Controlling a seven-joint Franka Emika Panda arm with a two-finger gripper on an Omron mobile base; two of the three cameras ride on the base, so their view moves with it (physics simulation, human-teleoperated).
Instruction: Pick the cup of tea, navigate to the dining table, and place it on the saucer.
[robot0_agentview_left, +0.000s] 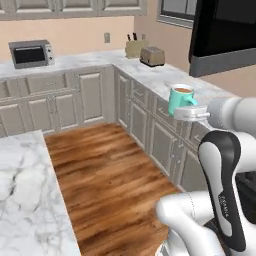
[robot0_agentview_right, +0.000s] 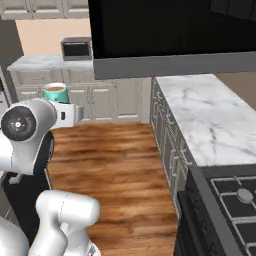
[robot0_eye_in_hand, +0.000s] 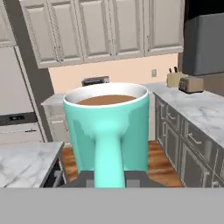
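Note:
The cup of tea (robot0_agentview_left: 180, 96) is a teal mug with a white inner rim and brown liquid. It hangs upright above the wood floor, well away from the counter, with my gripper (robot0_agentview_left: 190, 113) shut on it. In the hand view the cup of tea (robot0_eye_in_hand: 106, 124) is close up with its handle facing the camera, and the dark fingers (robot0_eye_in_hand: 85, 180) clasp the handle on either side. From the right base view the cup of tea (robot0_agentview_right: 55, 92) sits just above my gripper (robot0_agentview_right: 68, 114). A marble slab (robot0_agentview_left: 22, 192) at lower left looks like the dining table's top. The saucer is out of view.
An L-shaped marble counter (robot0_agentview_left: 165, 80) over beige cabinets carries a toaster oven (robot0_agentview_left: 31, 53), a knife block (robot0_agentview_left: 133, 48) and a toaster (robot0_agentview_left: 152, 56). A stove (robot0_agentview_right: 227, 205) and a dark overhead unit (robot0_agentview_right: 170, 30) are on the right. Wood floor (robot0_agentview_left: 110, 175) lies between.

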